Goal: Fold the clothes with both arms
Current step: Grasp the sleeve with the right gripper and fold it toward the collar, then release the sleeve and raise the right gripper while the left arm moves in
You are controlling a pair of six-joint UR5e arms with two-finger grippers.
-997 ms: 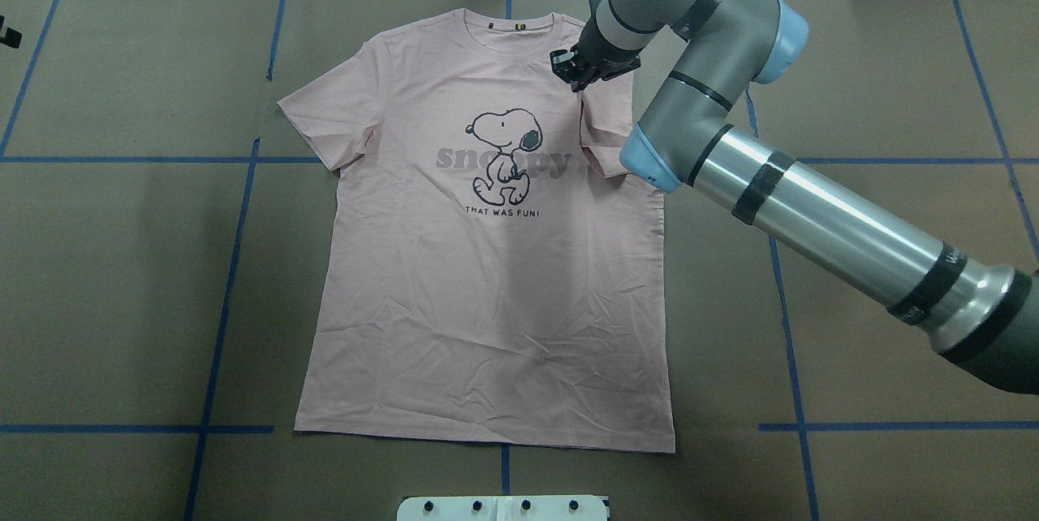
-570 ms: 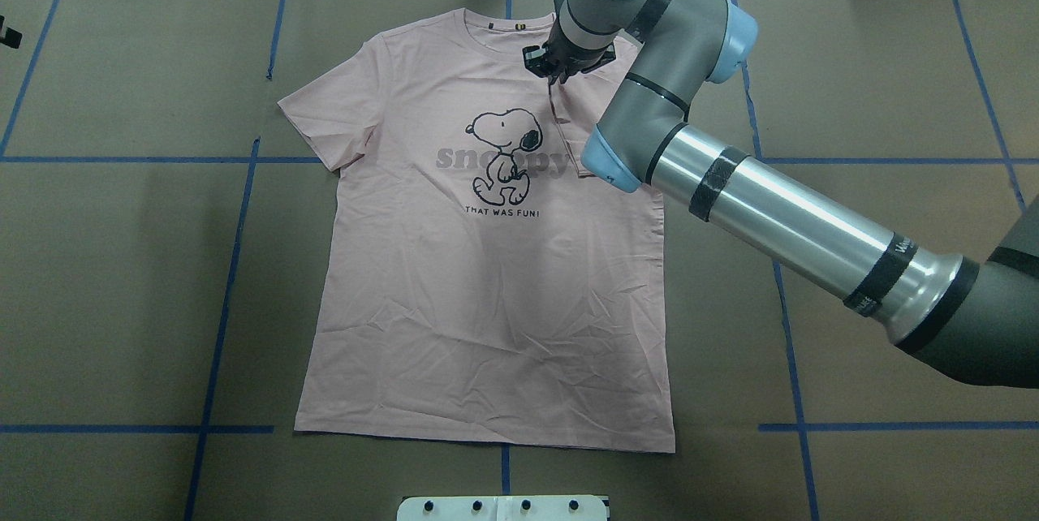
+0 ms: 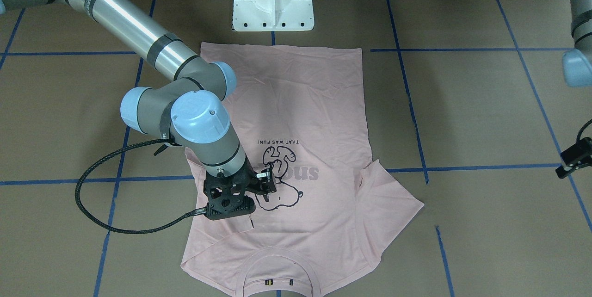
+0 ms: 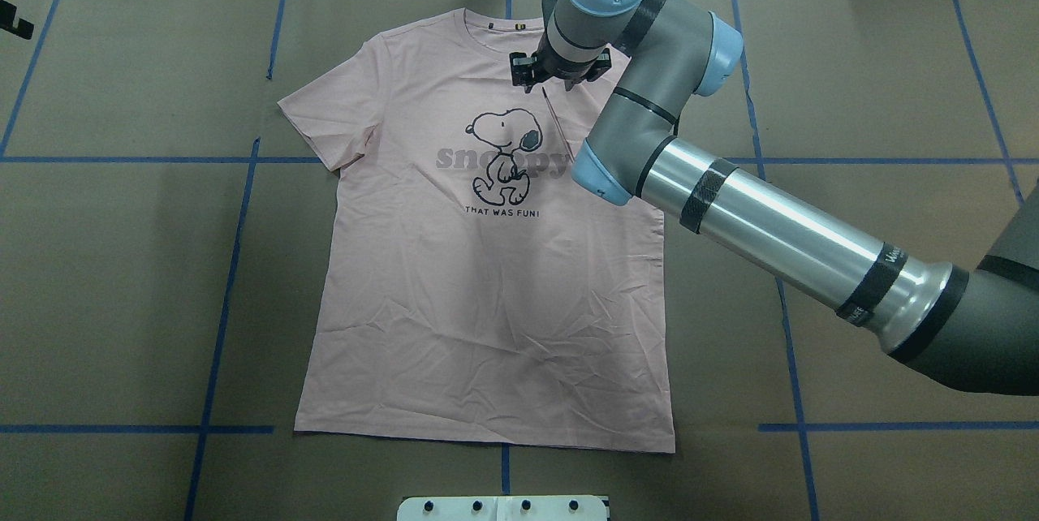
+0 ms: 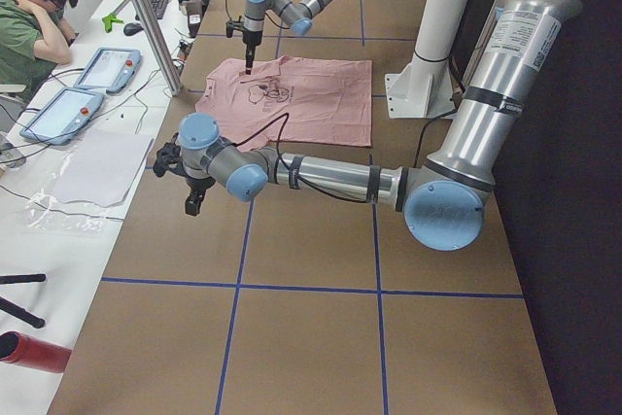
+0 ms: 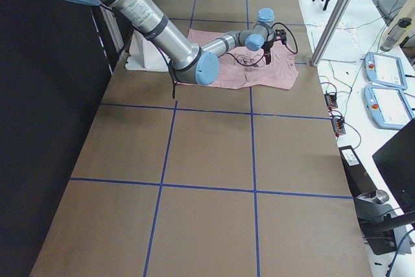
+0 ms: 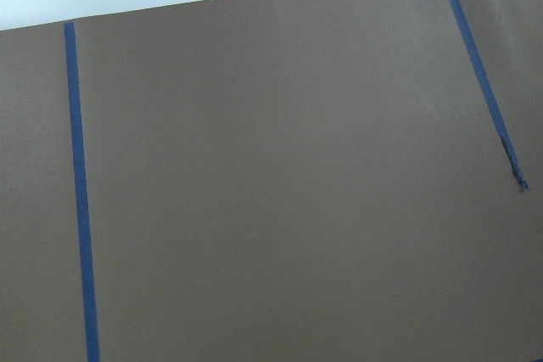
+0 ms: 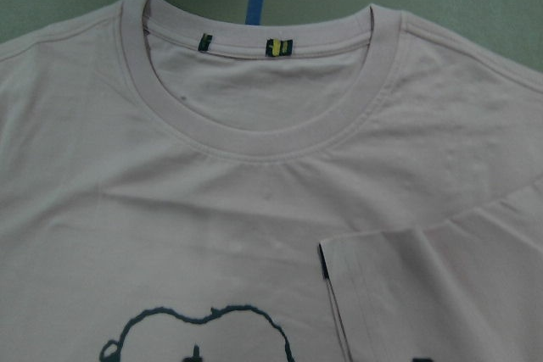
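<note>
One pink T-shirt lies print-up mid-bench, its 2 o'clock sleeve folded inward beneath the right pincer, while the left pincer hovers off-shirt at 10 o'clock; both pincers are empty and the right one is open, but I cannot tell whether the left one is open or closed.

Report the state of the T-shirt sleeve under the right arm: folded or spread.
Folded: the sleeve lies over the chest of the T-shirt, its cuff beside the Snoopy print.

pink t-shirt flat, one sleeve folded in
</note>
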